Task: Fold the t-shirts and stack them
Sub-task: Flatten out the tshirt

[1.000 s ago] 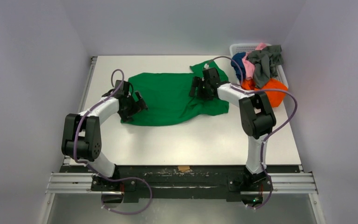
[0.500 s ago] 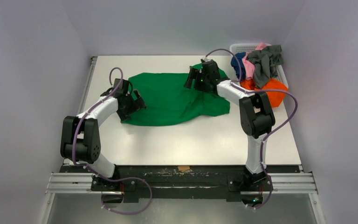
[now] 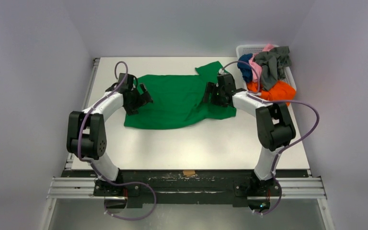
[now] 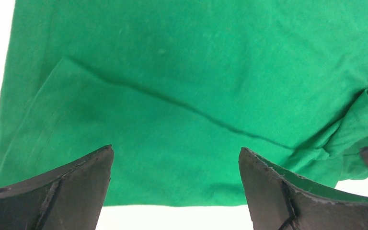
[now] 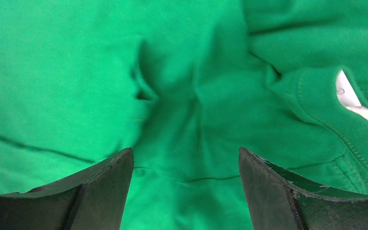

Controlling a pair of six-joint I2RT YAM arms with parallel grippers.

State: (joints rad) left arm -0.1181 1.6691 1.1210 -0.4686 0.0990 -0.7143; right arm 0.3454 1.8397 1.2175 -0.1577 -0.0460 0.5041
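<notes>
A bright green t-shirt (image 3: pixel 177 100) lies spread on the white table (image 3: pixel 196 143), wrinkled toward its right side. My left gripper (image 3: pixel 143 97) is open and empty over the shirt's left edge; in the left wrist view the shirt (image 4: pixel 182 96) fills the frame, with its hem between the fingers. My right gripper (image 3: pixel 212 93) is open and empty over the shirt's right part, near the collar (image 5: pixel 316 110). The orange (image 3: pixel 275 91), grey (image 3: pixel 270 62), pink (image 3: pixel 255 69) and navy (image 3: pixel 244 64) t-shirts are heaped at the back right.
A white lattice basket (image 3: pixel 250 48) stands at the back right corner under the heap of shirts. Grey walls close in the table on the left, back and right.
My left gripper moved back along the shirt's left edge. My right gripper moved forward and right, off the shirt's top right area. The shirt's left side lies as flat as before.
</notes>
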